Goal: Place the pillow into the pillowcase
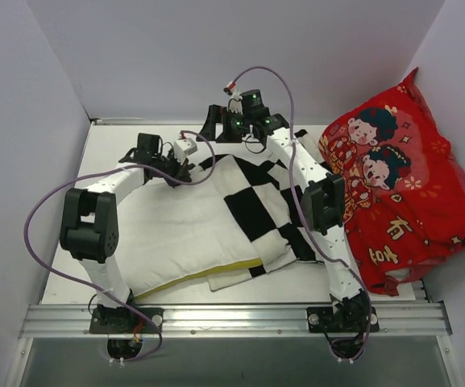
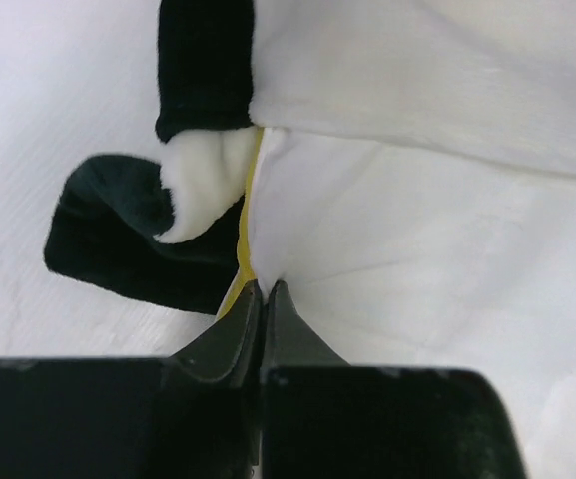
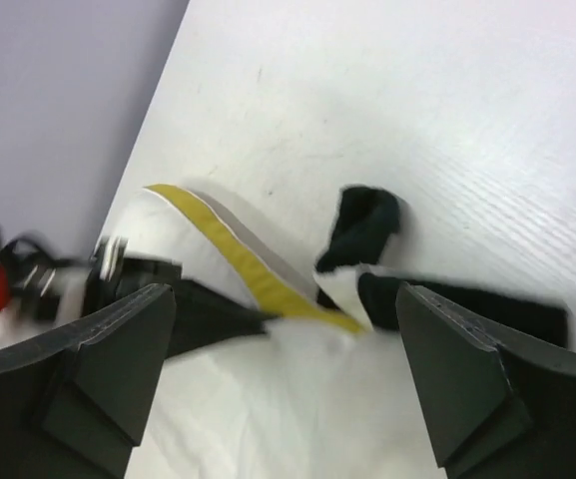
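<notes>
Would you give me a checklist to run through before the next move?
1. Left end effector shut on the soft cream-white pillow, at its yellow edge band: ok.
2. Right end effector open, holding nothing: ok.
3. Limp black-and-white checkerboard fabric pillowcase covers the whole pillow: not ok, its left part lies bare.
4. Pillowcase opening gripped: not ok.
5. Large red cartoon-printed cushion apart from the pillowcase: cannot tell.

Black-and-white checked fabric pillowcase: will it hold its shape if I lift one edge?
The checked pillowcase is probably floppy: its corner curls over in the left wrist view. Likely light too: it drapes wrinkled over the soft cream-white pillow.
</notes>
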Action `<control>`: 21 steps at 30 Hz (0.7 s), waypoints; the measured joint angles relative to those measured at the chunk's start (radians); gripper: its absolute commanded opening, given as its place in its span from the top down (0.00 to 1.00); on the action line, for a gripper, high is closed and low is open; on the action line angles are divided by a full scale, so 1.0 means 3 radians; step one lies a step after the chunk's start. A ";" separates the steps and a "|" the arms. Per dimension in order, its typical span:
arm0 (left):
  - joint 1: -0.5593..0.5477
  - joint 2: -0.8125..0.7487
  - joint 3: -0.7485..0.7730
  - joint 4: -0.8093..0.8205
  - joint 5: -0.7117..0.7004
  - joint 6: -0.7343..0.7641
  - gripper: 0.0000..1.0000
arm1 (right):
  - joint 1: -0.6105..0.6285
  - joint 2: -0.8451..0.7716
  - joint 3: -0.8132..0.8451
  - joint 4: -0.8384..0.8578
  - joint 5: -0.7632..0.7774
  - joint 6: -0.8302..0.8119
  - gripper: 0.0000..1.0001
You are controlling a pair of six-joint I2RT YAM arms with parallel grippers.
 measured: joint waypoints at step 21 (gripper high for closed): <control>-0.0019 -0.1289 -0.0458 -0.0670 -0.0107 0.0631 0.20 | -0.0509 -0.3010 -0.4192 -0.0573 0.0331 -0.0144 0.37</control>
